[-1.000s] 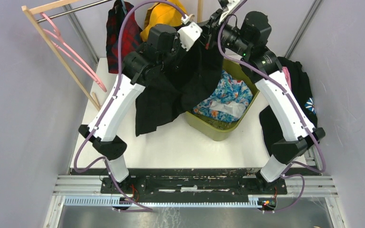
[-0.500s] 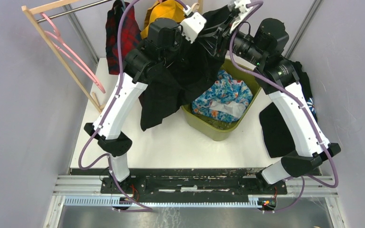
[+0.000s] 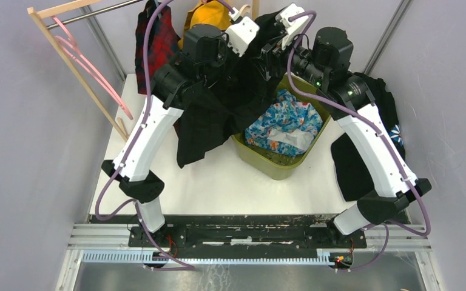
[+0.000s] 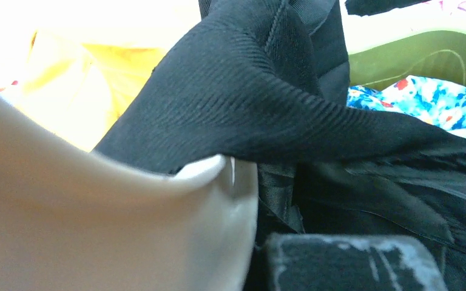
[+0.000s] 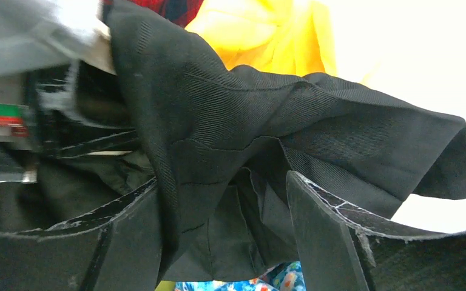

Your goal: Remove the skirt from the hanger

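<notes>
Soft, limp black ribbed-fabric skirt (image 3: 203, 130) hangs at upper centre, over the olive plastic bin (image 3: 279, 167). The left gripper (image 4: 261, 242) pinches it; the right gripper (image 5: 224, 236) has its jaws apart around a fold. It is probably best gripped at a bunched edge.

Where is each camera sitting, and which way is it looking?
Top: above and behind, looking down at the table; left arm and right arm show.
Left wrist: on the left arm, facing the black skirt and green bin; one finger shows.
Right wrist: on the right arm, facing the black skirt and yellow garment; two spread fingers show.
Shared: all three see the black skirt.
</notes>
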`<state>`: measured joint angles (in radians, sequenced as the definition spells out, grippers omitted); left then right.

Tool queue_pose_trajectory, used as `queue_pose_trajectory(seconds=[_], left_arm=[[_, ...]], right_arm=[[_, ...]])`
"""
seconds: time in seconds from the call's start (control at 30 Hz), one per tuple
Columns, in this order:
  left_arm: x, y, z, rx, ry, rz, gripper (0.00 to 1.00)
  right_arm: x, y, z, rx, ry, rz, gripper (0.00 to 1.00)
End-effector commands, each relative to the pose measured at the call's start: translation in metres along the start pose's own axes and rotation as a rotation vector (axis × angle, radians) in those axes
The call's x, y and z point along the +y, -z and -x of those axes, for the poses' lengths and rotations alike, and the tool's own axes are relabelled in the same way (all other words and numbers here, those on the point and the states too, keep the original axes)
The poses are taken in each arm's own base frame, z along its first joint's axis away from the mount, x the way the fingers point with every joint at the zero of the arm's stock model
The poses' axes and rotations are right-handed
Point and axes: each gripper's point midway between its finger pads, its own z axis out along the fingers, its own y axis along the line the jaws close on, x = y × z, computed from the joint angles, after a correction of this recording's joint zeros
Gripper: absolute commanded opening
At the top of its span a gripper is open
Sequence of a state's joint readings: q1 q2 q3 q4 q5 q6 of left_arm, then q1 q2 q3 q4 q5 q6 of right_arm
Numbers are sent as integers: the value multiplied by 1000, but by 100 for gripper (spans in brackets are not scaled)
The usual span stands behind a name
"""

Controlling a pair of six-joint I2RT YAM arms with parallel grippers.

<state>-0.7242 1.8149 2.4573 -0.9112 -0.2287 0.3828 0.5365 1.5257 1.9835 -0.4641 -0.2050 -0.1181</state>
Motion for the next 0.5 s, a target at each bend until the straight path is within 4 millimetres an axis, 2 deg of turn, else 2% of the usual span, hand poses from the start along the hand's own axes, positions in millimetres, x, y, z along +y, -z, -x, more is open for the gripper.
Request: queue_pose_trajectory(seconds=[0.0,0.07,0.1,0.13,0.2,0.3,0.47], left_arm=[[21,52,56,-219,66,7,3],[13,59,55,-228,66,-34,3],[9,61,51,-216,60,-50,3],[7,64,45,-200,52,-58,3],[4,67,28,-149,25,-61,3],[6,78,3,-80,-7,-45,3],[1,87,-42,49,-71,-41,3]], right_arm=[[-13,-16,-8,-1,4,-60,72],[-18,-26,-14,3,-11,-84,55],[-21,-31,-13,-2,-14,-101,38],[-26,-34,-15,0,-17,-124,26],[-37,-39,-13,0,-9,-178,9],[-55,-38,-9,-6,21,-264,2],[-86,-24,8,-37,65,-359,1]])
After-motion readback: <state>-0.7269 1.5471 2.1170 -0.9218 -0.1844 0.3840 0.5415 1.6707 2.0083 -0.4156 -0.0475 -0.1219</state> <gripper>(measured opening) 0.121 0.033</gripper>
